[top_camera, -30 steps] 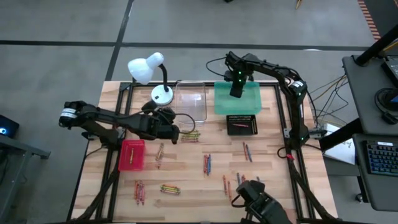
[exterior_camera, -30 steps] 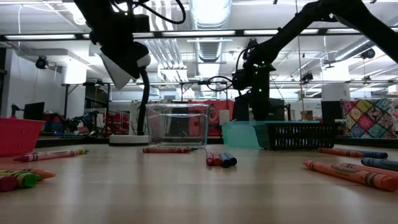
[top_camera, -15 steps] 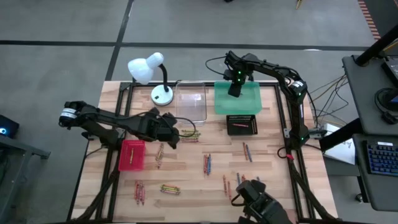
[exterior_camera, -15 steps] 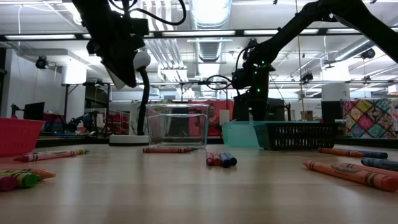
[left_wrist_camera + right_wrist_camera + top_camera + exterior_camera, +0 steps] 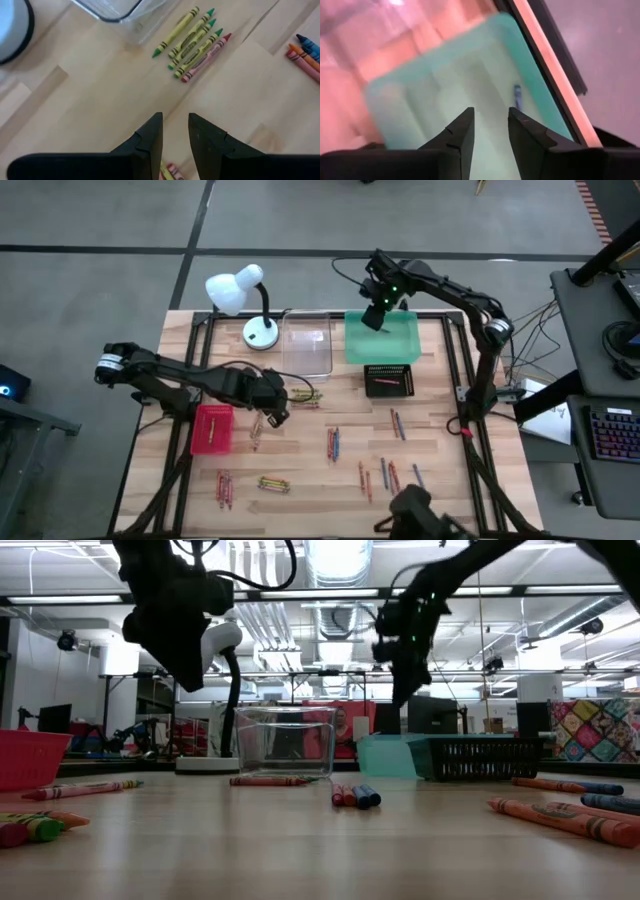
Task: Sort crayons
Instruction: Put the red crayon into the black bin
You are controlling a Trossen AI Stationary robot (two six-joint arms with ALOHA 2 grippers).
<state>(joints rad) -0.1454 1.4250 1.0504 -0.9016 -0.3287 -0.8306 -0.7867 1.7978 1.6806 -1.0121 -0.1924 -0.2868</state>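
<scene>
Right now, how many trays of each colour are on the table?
red tray: 1
clear tray: 1
teal tray: 1
black tray: 1
Total: 4 trays

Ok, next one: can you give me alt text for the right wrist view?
The right gripper, its two dark fingers open and holding nothing, hovers over the teal tray, where one blue crayon lies near one wall. Past the tray's rim runs the table's edge, with grey floor beyond.
</scene>
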